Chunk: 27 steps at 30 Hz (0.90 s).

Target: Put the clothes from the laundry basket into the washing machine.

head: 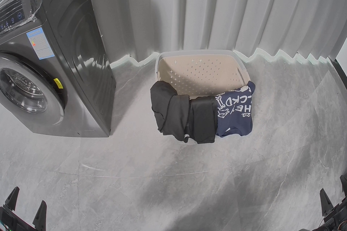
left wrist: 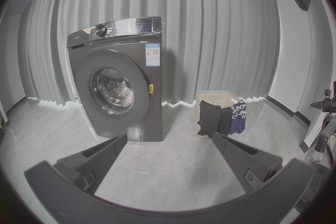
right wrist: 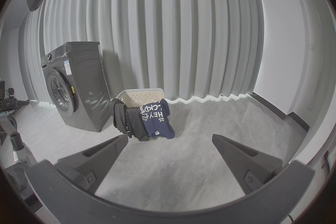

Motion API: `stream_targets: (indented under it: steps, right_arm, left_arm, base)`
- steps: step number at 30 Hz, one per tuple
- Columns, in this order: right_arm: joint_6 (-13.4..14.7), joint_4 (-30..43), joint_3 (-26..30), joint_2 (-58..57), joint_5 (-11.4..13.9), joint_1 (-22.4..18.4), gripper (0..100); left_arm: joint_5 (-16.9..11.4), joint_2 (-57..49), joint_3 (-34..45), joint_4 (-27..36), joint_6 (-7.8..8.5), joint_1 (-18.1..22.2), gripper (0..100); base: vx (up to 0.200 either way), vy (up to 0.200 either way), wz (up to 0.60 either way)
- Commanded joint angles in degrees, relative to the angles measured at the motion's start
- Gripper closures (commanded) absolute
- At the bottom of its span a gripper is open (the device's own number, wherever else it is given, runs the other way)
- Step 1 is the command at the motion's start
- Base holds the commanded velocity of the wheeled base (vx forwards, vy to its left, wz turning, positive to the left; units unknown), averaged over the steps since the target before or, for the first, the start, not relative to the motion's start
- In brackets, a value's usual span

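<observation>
The laundry basket (head: pixel 202 56) is set on the floor (head: pixel 173 177) at its far edge, against the curtain (head: pixel 217 0). Black garments (head: pixel 180 112) and a navy shirt (head: pixel 236 112) are draped over its near rim. The washing machine (head: pixel 72 62) is placed toward the far left corner, and its door appears shut. The left pincer (left wrist: pixel 168 137) and right pincer (right wrist: pixel 169 137) are held wide open and empty, well apart from the clothes. Nothing is grasped yet, so an approach to the basket is called for first.
</observation>
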State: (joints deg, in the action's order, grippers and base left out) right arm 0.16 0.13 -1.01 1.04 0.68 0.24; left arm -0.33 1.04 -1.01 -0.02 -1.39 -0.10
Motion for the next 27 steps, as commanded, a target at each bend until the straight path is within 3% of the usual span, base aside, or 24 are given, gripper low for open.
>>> stream_targets:
  steps: [1, 27]
  right_arm:
    - [0.0, 0.0, 0.9, -1.0, 0.0, 0.0, 0]
    - [0.0, 0.0, 0.9, -1.0, -0.1, 0.0, 0]
  left_arm:
    - [0.0, -1.0, 0.9, 0.0, -0.02, 0.0, 0]
    - [0.0, -1.0, 0.9, 0.0, -0.02, 0.0, 0]
  base:
    - [0.0, 0.2, 0.0]
    - [0.0, 0.2, 0.0]
